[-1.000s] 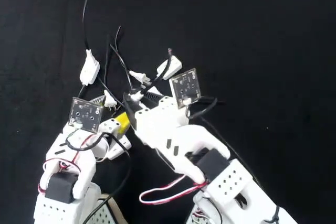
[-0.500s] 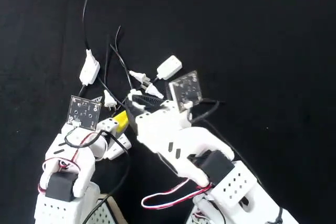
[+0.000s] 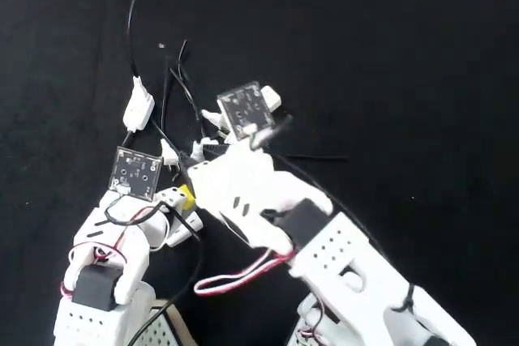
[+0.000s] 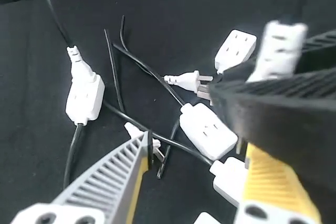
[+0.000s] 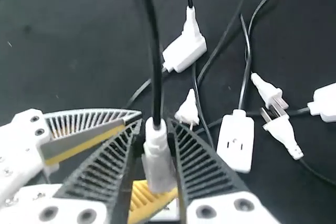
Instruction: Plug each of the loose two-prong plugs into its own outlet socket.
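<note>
My right gripper [image 5: 155, 129] is shut on a white plug [image 5: 157, 161] whose black cable runs straight away from it. In the left wrist view this plug [image 4: 278, 45] sticks out above the right gripper's black fingers [image 4: 273, 103]. My left gripper [image 4: 197, 150] is open just beside it, over a white outlet socket [image 4: 207, 129]. More sockets lie around: one [image 3: 139, 107] toward the left, one [image 4: 235, 50] farther back, one [image 5: 236, 140] near the right gripper. Loose two-prong plugs [image 5: 270, 90] [image 5: 281, 127] [image 4: 184, 80] lie among the cables.
Thin black cables [image 3: 174, 87] cross the black table [image 3: 405, 79] between the sockets. The two arms stand close together at the front, the right arm [image 3: 324, 249] leaning over toward the left arm [image 3: 105, 257]. Open tabletop lies to the right and at the back.
The right arm has swung left toward the left gripper, and its wrist board now covers most of the far socket. The left arm has hardly moved.
</note>
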Motion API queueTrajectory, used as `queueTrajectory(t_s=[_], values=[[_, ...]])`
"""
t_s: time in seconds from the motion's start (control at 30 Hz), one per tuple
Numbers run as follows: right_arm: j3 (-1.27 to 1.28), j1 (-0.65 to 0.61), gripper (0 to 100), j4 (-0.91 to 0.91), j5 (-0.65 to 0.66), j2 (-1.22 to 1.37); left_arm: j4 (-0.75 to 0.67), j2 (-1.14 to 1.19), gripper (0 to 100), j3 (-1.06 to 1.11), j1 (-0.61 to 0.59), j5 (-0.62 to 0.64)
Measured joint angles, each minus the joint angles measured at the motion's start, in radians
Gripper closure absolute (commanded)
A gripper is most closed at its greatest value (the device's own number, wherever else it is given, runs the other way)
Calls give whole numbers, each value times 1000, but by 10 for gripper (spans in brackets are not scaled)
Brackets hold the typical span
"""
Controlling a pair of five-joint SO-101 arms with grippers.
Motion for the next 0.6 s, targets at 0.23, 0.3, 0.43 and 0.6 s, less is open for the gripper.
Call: queueTrajectory(t_s=[0.23,0.3,0.43,0.6], values=[[-137,0,987,193,12,37,0,0,722,0,2,0],[-144,0,987,210,18,37,0,0,780,0,2,0],[-146,0,987,213,18,40,0,0,930,0,2,0],[-117,-14,987,236,43,66,-6,-9,946,-12,-8,-5]])
